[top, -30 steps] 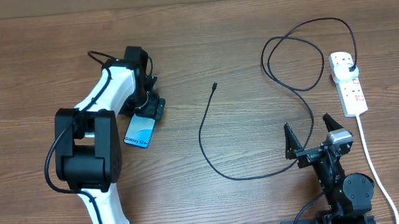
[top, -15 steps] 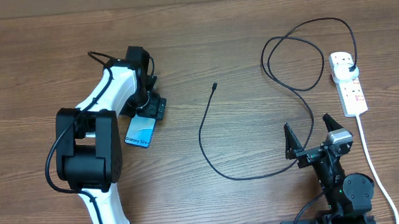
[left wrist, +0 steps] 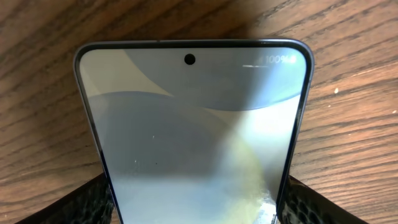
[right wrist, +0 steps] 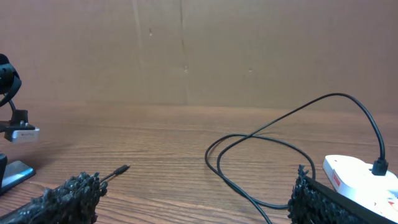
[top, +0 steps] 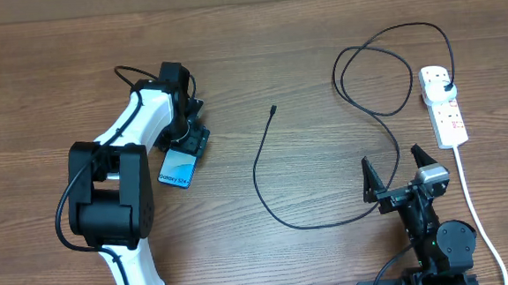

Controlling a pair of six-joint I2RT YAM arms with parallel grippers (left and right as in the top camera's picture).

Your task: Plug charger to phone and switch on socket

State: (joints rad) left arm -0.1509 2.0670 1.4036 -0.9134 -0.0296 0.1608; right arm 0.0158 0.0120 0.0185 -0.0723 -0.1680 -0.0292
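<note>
We see the phone [top: 177, 168] lying screen-up on the wood table [top: 318, 32], left of centre & slanted, w/ its "Galaxy" end pointing away from the L gripper [top: 188, 138]. The L gripper sits over the phone's other end. In the L wrist cam its fingers [left wrist: 87, 202] lie against both long edges, one per side, w/ no gap we can make out, so we read it as clamped across the phone's width. The screen is lit, pale blue, w/ a punch-hole cam at top & "100%" in the corner.

The R gripper [top: 391, 166] sits at the front right of the table, jaws spread wide, nothing btw them. In its own cam the two fingers frame the bottom corners.

The charger [top: 256, 171] lies loose on the wood. Its connector tip [top: 273, 110] is near mid-table, right of the phone & well apart from it, touching neither gripper. The cable bows down toward the front, comes up near the R gripper, loops at upper right & ends in the plug [top: 446, 86], seated in the far outlet of the socket [top: 447, 117]. The socket lies lengthwise by the right edge. Its white cord [top: 471, 200] runs off the near end toward the front, past the R arm. We see red marks on the socket, but the switch position is too small to tell.
</note>
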